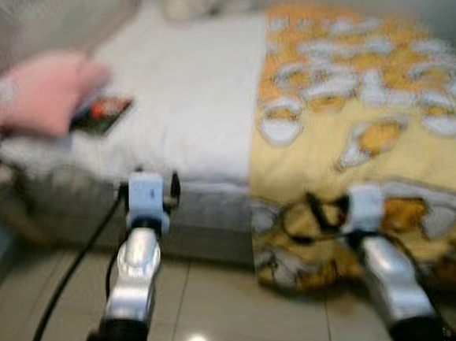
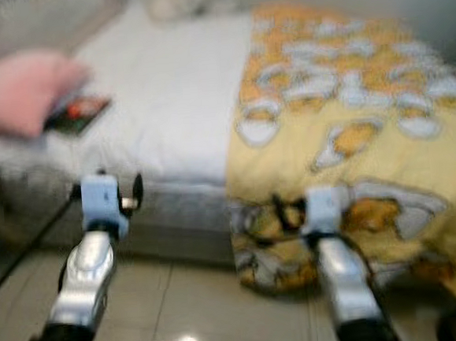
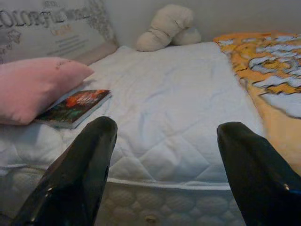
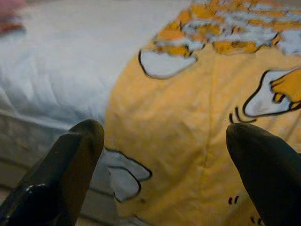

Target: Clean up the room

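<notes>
A bed with a white quilted mattress (image 1: 191,102) stands before me. A yellow blanket (image 1: 366,120) with a white and orange print covers its right part and hangs over the near edge. A pink pillow (image 3: 33,87) lies at the bed's left, and a book (image 3: 75,107) with a dark and red cover lies beside it. A cream plush toy (image 3: 167,26) sits at the bed's far end. My left gripper (image 3: 164,155) is open, held in front of the mattress edge. Facing the hanging blanket, my right gripper (image 4: 164,155) is open too, with nothing between its fingers.
Pale tiled floor (image 1: 223,313) lies between me and the bed. A black cable (image 1: 63,286) runs along my left arm. A board with printed lettering (image 3: 51,23) leans behind the pillow. The head views are blurred.
</notes>
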{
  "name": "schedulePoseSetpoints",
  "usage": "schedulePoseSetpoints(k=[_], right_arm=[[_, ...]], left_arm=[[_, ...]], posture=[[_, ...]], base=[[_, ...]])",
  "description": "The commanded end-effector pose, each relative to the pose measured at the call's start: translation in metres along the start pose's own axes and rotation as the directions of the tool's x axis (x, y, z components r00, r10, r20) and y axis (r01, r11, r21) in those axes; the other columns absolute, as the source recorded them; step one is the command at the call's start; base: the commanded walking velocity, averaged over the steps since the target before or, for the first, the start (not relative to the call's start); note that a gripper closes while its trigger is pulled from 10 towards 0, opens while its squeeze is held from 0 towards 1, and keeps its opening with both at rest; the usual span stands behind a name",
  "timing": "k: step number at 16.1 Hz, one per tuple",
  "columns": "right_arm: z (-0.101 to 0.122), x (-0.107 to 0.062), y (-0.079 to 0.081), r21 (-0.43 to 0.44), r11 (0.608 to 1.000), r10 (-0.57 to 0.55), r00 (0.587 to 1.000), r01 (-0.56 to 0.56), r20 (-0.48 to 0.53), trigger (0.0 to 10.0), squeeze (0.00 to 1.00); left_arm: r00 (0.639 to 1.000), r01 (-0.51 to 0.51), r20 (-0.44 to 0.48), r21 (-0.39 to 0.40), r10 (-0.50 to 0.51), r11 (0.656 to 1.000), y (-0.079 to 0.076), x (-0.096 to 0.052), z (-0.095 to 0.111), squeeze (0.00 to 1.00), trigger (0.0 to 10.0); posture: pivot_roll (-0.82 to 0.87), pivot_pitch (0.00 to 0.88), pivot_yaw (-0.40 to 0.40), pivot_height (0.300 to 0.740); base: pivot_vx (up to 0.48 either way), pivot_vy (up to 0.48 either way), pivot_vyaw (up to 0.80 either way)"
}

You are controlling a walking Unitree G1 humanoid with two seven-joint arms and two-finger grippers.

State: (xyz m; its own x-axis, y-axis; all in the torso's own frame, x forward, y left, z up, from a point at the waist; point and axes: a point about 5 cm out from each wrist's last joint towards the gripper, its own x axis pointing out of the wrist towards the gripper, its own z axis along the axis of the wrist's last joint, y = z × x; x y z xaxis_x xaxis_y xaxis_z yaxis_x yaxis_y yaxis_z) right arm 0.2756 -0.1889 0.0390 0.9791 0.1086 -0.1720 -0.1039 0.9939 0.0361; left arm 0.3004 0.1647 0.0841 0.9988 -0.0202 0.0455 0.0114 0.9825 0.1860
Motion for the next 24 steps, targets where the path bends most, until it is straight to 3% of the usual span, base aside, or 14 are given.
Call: schedulePoseSetpoints(k=[1, 6, 7, 8, 9, 11, 13, 16, 17, 21, 22, 23, 24], right_arm=[[0.004, 0.0, 0.006, 0.007, 1.0, 0.012, 1.0, -0.012, 0.021, 10.0, 0.0], [0.009, 0.009, 0.017, 0.034, 0.999, 0.031, 0.999, -0.033, 0.041, 10.0, 0.0], [0.012, 0.011, 0.017, 0.037, 0.999, 0.031, 0.998, -0.033, 0.048, 10.0, 0.0], [0.013, 0.011, 0.016, 0.035, 0.999, 0.036, 0.998, -0.038, 0.05, 10.0, 0.0], [0.014, 0.012, 0.015, 0.035, 0.998, 0.04, 0.998, -0.042, 0.053, 10.0, 0.0], [0.017, 0.015, 0.014, 0.043, 0.998, 0.045, 0.997, -0.047, 0.055, 10.0, 0.0], [0.017, 0.016, 0.017, 0.05, 0.997, 0.049, 0.997, -0.052, 0.057, 10.0, 0.0], [0.017, 0.015, 0.021, 0.054, 0.997, 0.056, 0.997, -0.059, 0.061, 10.0, 0.0], [0.019, 0.017, 0.024, 0.037, 0.997, 0.059, 0.996, -0.061, 0.066, 10.0, 0.0], [0.023, 0.022, 0.03, 0.054, 0.995, 0.075, 0.995, -0.078, 0.067, 10.0, 0.0], [0.024, 0.023, 0.031, 0.057, 0.994, 0.084, 0.994, -0.088, 0.069, 10.0, 0.0], [0.025, 0.023, 0.031, 0.057, 0.995, 0.083, 0.994, -0.087, 0.072, 10.0, 0.0], [0.027, 0.024, 0.03, 0.048, 0.995, 0.086, 0.993, -0.09, 0.078, 10.0, 0.0]], left_arm=[[1.0, 0.007, -0.01, -0.03, -0.007, 1.0, 0.0, -0.002, 0.0, 0.0, 10.0], [0.999, 0.014, -0.037, -0.074, -0.016, 0.997, -0.014, 0.003, 0.0, 0.0, 10.0], [0.999, 0.036, -0.017, -0.035, -0.037, 0.999, -0.016, 0.003, 0.002, 0.0, 10.0], [0.995, 0.097, 0.008, 0.066, -0.097, 0.993, -0.021, 0.001, 0.005, 0.0, 10.0], [0.989, 0.145, 0.023, 0.091, -0.148, 0.985, -0.026, -0.001, 0.006, 0.0, 10.0], [0.992, 0.125, 0.01, -0.002, -0.124, 0.992, -0.022, 0.008, 0.01, 0.0, 10.0], [0.994, 0.108, 0.009, -0.038, -0.108, 0.993, -0.021, 0.011, 0.011, 0.0, 10.0], [0.995, 0.1, 0.011, -0.012, -0.1, 0.995, -0.02, 0.006, 0.009, 0.0, 10.0], [0.998, 0.055, -0.008, -0.022, -0.056, 0.998, -0.013, 0.007, 0.008, 1.0, 10.0], [0.999, 0.037, -0.004, -0.051, -0.038, 0.998, -0.015, 0.009, 0.012, 1.0, 10.0], [0.999, 0.037, -0.004, -0.047, -0.037, 0.998, -0.015, 0.007, 0.011, 0.8, 10.0], [0.999, 0.04, -0.008, -0.054, -0.041, 0.998, -0.015, 0.006, 0.01, 0.2, 10.0], [1.0, 0.018, -0.021, -0.036, -0.019, 0.999, -0.008, 0.005, 0.007, 0.0, 10.0]], posture=[[0.1, 0.0, -0.022, 0.74], [0.08, 0.0, -0.017, 0.74], [0.08, 0.0, -0.013, 0.74], [0.07, 0.0, -0.004, 0.74], [0.07, 0.0, 0.006, 0.74], [0.07, 0.0, 0.014, 0.74], [0.07, 0.0, 0.013, 0.74], [0.06, 0.0, 0.017, 0.74], [0.06, 0.0, 0.017, 0.74], [0.08, 0.0, 0.007, 0.74], [0.08, 0.0, 0.007, 0.74], [0.08, 0.0, 0.004, 0.74], [0.08, 0.0, 0.004, 0.74]], base=[[0.364, -0.307, 0.46], [0.221, -0.181, 0.46], [0.0, 0.0, 0.46], [0.0, 0.0, 0.46], [0.0, 0.0, 0.46], [0.0, 0.0, 0.46], [0.0, 0.0, 0.46], [0.0, 0.0, 0.46], [0.454, 0.0, 0.46], [0.454, 0.0, 0.46], [0.458, 0.0, 0.46], [0.458, 0.0, 0.46], [0.469, 0.0, 0.46]])
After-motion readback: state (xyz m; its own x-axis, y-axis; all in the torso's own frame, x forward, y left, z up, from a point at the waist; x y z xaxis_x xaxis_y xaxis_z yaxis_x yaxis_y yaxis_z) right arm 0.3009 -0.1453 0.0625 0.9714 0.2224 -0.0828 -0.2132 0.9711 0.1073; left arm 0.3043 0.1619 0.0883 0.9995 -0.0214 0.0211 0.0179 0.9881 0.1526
